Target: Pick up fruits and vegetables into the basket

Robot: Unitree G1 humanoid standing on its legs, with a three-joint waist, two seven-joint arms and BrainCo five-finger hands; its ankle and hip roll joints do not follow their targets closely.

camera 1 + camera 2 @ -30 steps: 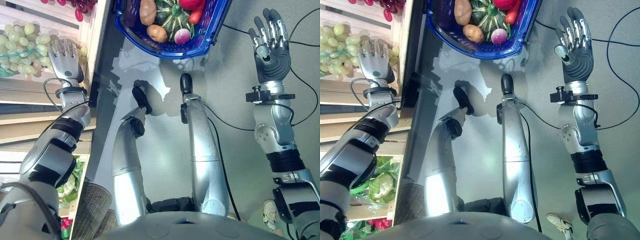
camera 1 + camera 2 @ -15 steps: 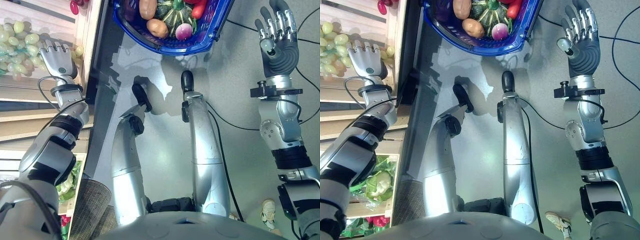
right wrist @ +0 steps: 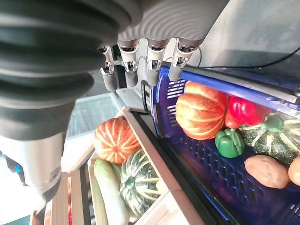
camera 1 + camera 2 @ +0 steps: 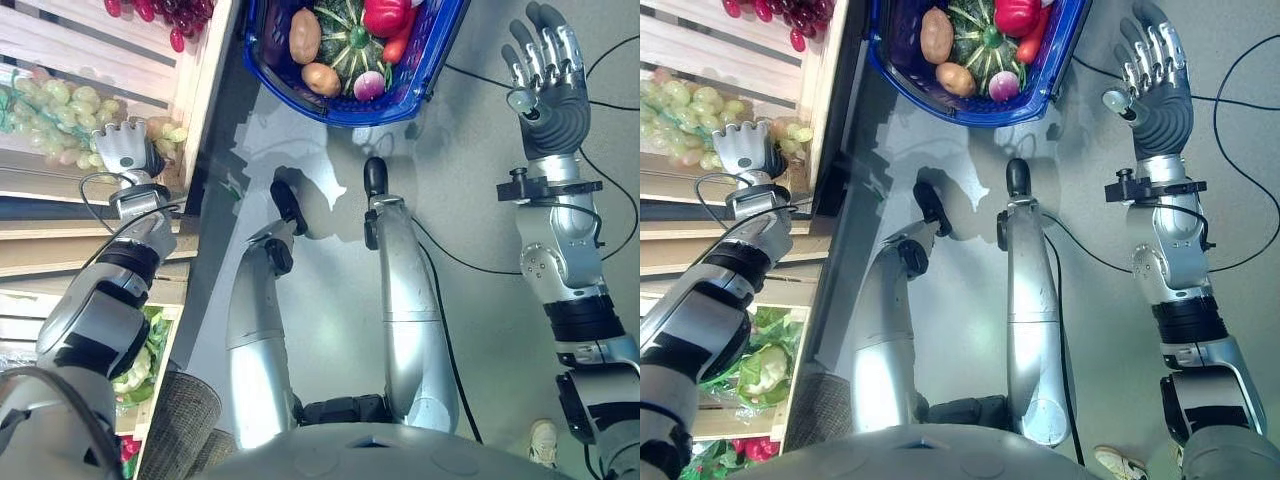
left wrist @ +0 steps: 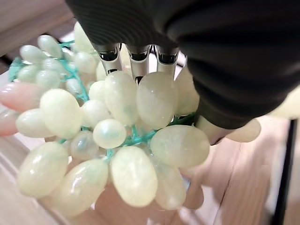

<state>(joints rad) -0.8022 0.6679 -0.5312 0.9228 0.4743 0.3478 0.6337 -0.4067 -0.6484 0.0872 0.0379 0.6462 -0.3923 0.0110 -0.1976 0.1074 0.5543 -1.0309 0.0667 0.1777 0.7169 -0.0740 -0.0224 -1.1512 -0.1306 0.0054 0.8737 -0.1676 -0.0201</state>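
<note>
A bunch of green grapes [image 5: 117,136] is lying in a wooden crate [image 4: 95,60], the left hand [image 4: 128,150] curling its fingers around it. The right hand [image 4: 545,70] is hanging open beside the blue basket [image 4: 420,85] of vegetables.

Bright, even light from above, with soft shadows on the pale floor [image 4: 330,330].

A glare patch whitens the floor just below the blue basket [image 4: 425,85], and dark soft-edged shadows lie beside it. In the left wrist view the green grapes [image 5: 117,140] gleam with small highlights, and the wood past them looks blurred, perhaps out of focus. The right hand [image 4: 545,75] is evenly lit.
</note>
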